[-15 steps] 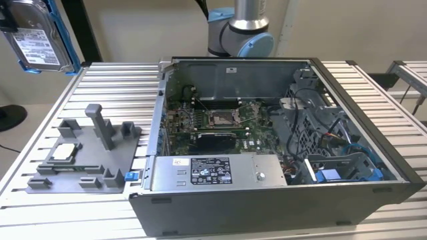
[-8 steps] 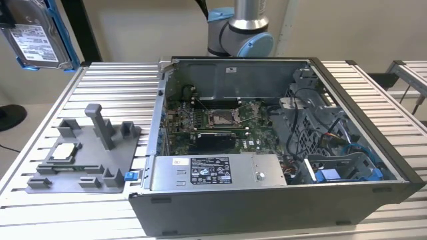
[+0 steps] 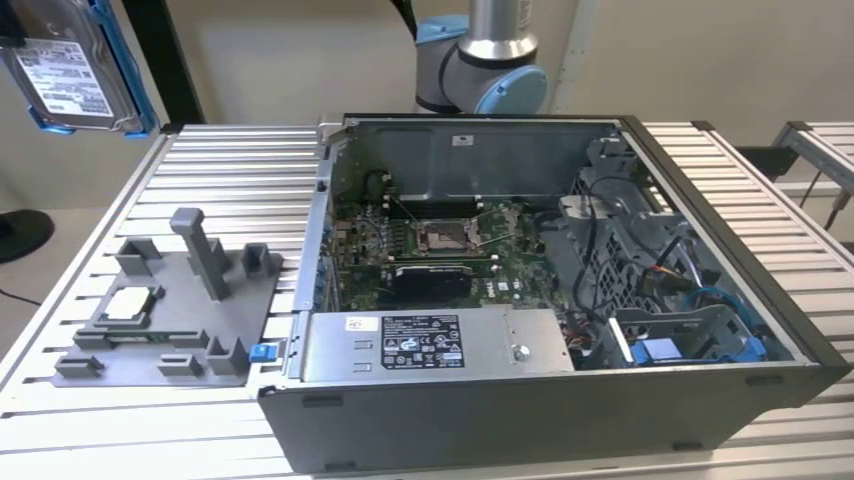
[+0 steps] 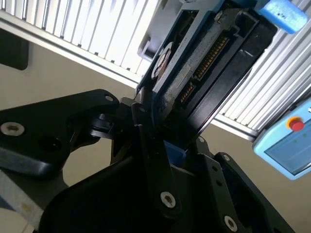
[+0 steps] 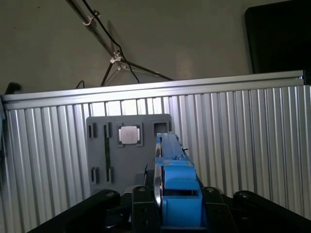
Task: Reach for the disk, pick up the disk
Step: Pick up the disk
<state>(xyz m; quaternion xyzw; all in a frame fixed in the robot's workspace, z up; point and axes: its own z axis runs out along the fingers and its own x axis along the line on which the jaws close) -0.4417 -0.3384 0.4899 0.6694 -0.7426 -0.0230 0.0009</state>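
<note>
The disk [image 3: 74, 70] hangs high in the air at the exterior view's far left, above the back corner of the table. Its white label faces the camera and a blue bracket runs along its edges. In the second wrist view my gripper [image 4: 170, 132] is shut on the disk [image 4: 204, 53], with a black finger [image 4: 146, 131] pressed against its side and its connector end facing the camera. In the first wrist view the disk [image 5: 177, 184] stands edge-on between the jaws, its blue bracket on top, and the grey fixture plate lies far below it.
An open computer case [image 3: 747, 300] takes up the middle and right of the ribbed metal table [image 3: 214, 160]. A grey fixture plate [image 3: 200, 345] with upright posts holds a small white-silver chip [image 3: 130, 303]. The arm's base [image 3: 481, 60] stands behind the case. A blue pendant [image 4: 286, 145] lies beyond the table.
</note>
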